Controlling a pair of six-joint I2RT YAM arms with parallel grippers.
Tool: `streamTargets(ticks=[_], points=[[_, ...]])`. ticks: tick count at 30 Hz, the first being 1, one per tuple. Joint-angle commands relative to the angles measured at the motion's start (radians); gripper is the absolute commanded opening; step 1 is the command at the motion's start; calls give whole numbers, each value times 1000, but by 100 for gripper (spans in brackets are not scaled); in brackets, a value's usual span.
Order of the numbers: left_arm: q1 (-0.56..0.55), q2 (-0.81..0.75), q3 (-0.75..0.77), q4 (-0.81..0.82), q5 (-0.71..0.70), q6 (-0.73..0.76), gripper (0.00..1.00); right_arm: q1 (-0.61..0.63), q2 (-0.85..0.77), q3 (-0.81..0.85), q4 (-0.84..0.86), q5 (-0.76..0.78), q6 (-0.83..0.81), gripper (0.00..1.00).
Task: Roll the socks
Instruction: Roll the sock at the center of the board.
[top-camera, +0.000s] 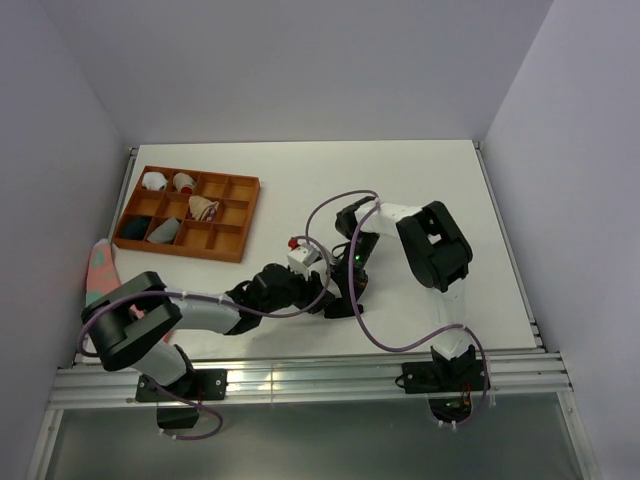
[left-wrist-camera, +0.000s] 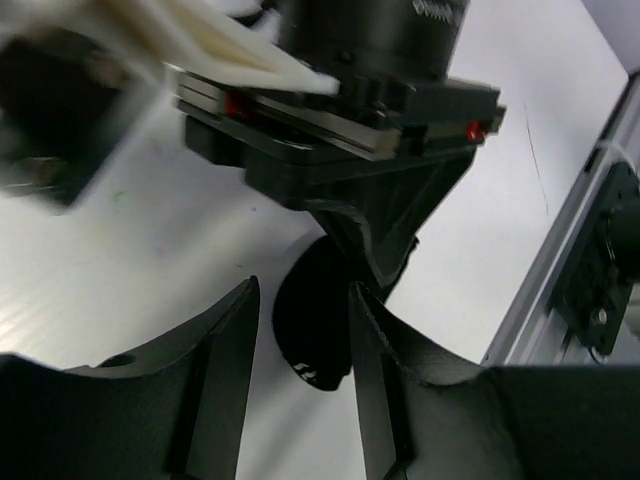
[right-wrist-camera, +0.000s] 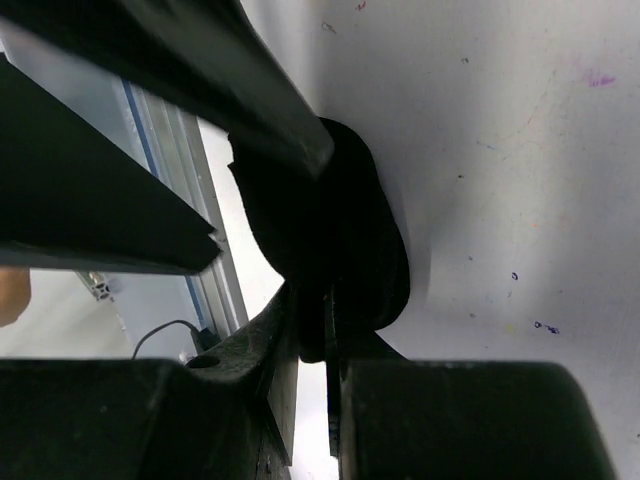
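The black sock (left-wrist-camera: 315, 335) lies bunched on the white table near the front edge, with white cuff marks showing at its lower end. My right gripper (right-wrist-camera: 314, 318) is shut on one end of it (right-wrist-camera: 350, 240) and comes down from above in the left wrist view (left-wrist-camera: 385, 250). My left gripper (left-wrist-camera: 302, 292) is open, with one finger on each side of the sock. In the top view both grippers meet at the table's centre front (top-camera: 335, 300). A tan and maroon bundle (top-camera: 203, 209) sits in a tray compartment.
A brown divided tray (top-camera: 240, 215) stands at the back left and holds small white and grey bundles (top-camera: 153, 181). A pink sock (top-camera: 100, 266) lies at the left edge. The metal rail (top-camera: 300, 370) runs along the front edge, close to the grippers.
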Motion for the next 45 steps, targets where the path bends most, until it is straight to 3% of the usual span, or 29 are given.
streamTargets(ticks=[1,12,17,20,25,31,45], points=[[-22,60,47,59,126,49,47,0,25,9,27,69,13,10],[-25,163,58,114,171,14,46,0,23,-8,63,78,45,10],[-28,217,111,26,136,7,41,0,25,-14,86,73,62,10],[-39,232,137,-19,99,6,31,0,11,-32,110,79,78,13],[-43,257,162,-125,59,-6,0,1,-52,-96,210,96,137,28],[-43,283,199,-266,7,-6,0,-26,-184,-172,320,110,190,43],[21,332,204,-286,111,-31,0,-229,-415,-331,399,75,155,47]])
